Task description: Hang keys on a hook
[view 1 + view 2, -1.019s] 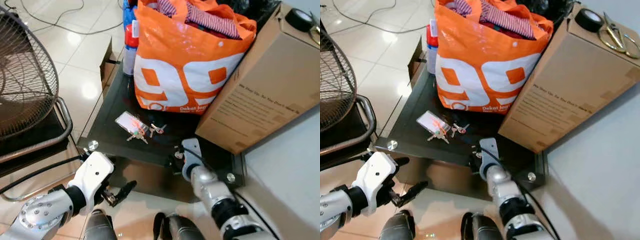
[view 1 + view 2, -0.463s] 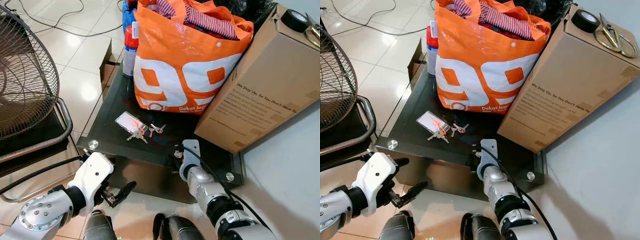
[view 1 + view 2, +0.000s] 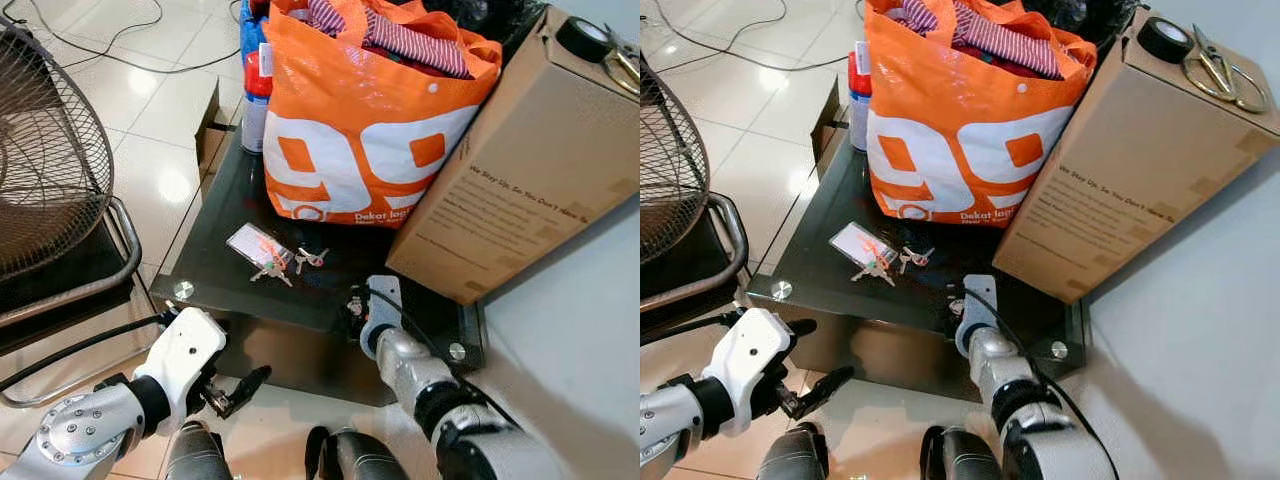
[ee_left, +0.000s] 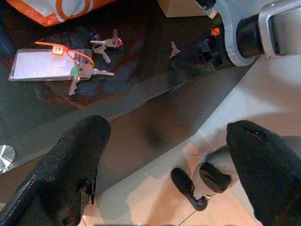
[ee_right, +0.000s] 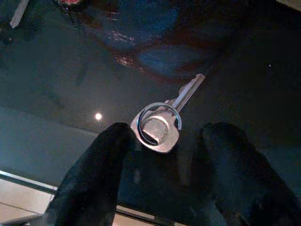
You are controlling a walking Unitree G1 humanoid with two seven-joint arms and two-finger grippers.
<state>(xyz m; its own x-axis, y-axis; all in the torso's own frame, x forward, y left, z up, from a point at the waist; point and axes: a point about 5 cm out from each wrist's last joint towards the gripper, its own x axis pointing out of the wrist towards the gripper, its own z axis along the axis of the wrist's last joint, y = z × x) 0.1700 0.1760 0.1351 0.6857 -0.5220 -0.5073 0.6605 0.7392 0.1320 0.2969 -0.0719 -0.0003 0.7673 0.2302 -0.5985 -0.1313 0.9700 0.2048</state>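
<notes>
Right gripper (image 5: 162, 141) down at near edge of black glass table (image 3: 215, 262), fingers parted, straddling single key (image 5: 162, 125) with ring, not yet closed on it. Key flat on glass, just between fingertips. Left gripper (image 4: 160, 155) spread wide, empty, hovering below table's front edge over tiled floor. Key bunch (image 3: 275, 268) with clear tag lies mid-table, before orange bag (image 3: 365, 110); cardboard box (image 3: 520, 160) at right. Step: pickup of key. Next, likely: pinch thin key off slick glass, lift; hook unseen.
</notes>
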